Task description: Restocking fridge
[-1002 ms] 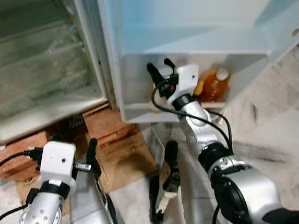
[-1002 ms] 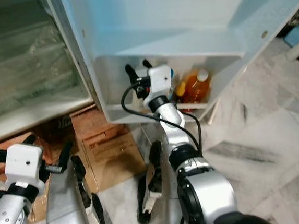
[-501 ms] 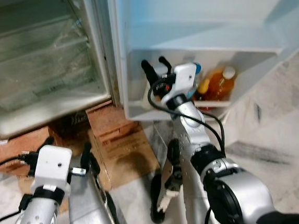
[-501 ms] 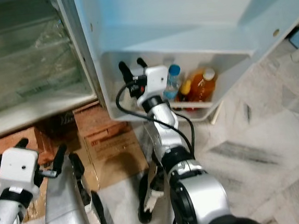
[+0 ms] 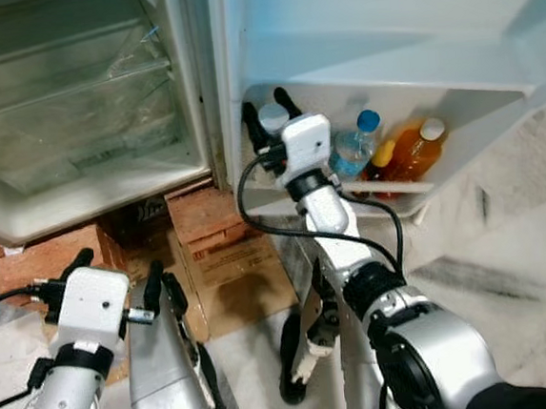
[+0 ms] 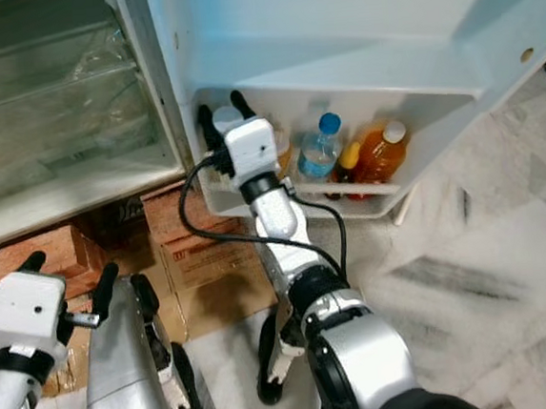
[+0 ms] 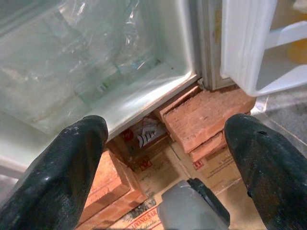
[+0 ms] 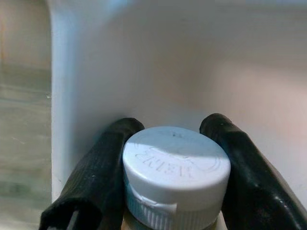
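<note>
White-capped bottle (image 8: 176, 177) is pinched at the neck between the right gripper's (image 5: 267, 112) two black fingers (image 8: 93, 177), so that claw's clamped on it. It sits at the left end of the door shelf (image 5: 407, 202), right by the shelf's side wall. Further along the same shelf: a water bottle (image 5: 353, 146) w/ blue cap, then an orange bottle (image 5: 415, 152) w/ white cap, plus a smaller one w/ yellow cap squeezed btwn them, all upright. Fridge (image 5: 74, 117) body is open on the left, clear shelves w/ some crinkly plastic inside. Left gripper (image 7: 172, 143) hangs low in front of the fridge base, fingers spread wide apart, holding nothing. Under the fridge there are bricks (image 7: 206, 112) and flattened cardboard (image 5: 236, 275) on a marble-ish floor (image 5: 517, 260).
</note>
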{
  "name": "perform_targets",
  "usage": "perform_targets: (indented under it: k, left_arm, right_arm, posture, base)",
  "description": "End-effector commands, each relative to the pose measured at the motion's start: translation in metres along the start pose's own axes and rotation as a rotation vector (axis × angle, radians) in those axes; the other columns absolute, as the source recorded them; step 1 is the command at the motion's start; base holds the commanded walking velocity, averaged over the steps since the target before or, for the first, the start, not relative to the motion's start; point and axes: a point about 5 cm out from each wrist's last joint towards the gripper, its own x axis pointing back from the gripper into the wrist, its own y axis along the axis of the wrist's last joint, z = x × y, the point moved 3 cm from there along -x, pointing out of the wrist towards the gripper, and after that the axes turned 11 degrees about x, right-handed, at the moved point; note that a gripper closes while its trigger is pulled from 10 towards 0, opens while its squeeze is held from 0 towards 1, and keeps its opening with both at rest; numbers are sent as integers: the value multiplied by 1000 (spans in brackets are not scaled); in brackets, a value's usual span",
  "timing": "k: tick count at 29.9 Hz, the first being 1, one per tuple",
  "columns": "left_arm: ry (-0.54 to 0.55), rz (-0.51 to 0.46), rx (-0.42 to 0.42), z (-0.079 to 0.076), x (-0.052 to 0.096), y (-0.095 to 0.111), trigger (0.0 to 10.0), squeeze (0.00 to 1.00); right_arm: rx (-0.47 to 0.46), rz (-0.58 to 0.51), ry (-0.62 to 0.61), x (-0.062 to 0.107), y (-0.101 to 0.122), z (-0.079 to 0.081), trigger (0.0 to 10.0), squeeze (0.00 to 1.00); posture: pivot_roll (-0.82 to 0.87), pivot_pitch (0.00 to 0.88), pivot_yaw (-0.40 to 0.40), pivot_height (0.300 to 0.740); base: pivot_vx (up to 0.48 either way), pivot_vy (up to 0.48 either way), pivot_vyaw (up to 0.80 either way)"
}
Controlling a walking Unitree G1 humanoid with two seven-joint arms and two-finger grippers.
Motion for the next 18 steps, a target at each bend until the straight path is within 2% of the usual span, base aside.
perform_targets:
  k: [1,2,3,5,9,13,14,15,16,18]
  left_arm:
    - [6,13,-10,2,3,0,10000,0]
    - [6,13,-10,2,3,0,10000,0]
    - [4,12,-13,2,3,0,10000,0]
    - [3,11,-15,2,4,0,10000,0]
    - [5,10,-19,2,3,0,10000,0]
    - [7,13,-18,2,3,0,10000,0]
    - [7,13,-17,2,3,0,10000,0]
    - [7,13,-16,2,3,0,10000,0]
    - [6,13,-15,2,2,0,10000,0]
    - [6,14,-12,2,2,0,10000,0]
  right_arm:
    - [60,-164,111,-10,33,26,10000,0]
    - [60,-164,111,-10,33,26,10000,0]
    - [142,-133,132,-2,22,32,10000,0]
    - [183,-130,155,4,18,37,10000,0]
    - [179,-104,158,9,13,41,10000,0]
    - [194,-55,162,25,2,55,10000,0]
    - [198,-48,162,28,0,57,10000,267]
    - [200,-39,164,31,-2,58,10000,267]
    - [195,-32,171,33,-4,59,10000,561]
    - [190,-24,171,34,-6,59,10000,561]
  posture:
    - [401,329,-77,487]
    - [401,329,-77,487]
    - [413,331,-76,487]
    - [413,331,-76,487]
    - [417,335,-75,487]
    - [418,339,-74,487]
    - [413,340,-76,487]
    - [413,340,-76,487]
    - [408,340,-77,487]
    - [408,340,-77,487]
  base:
    - [0,0,0]
    - [0,0,0]
    - [0,0,0]
    - [0,0,0]
    - [0,0,0]
    - [0,0,0]
    - [0,0,0]
    - [0,0,0]
    - [0,0,0]
    - [0,0,0]
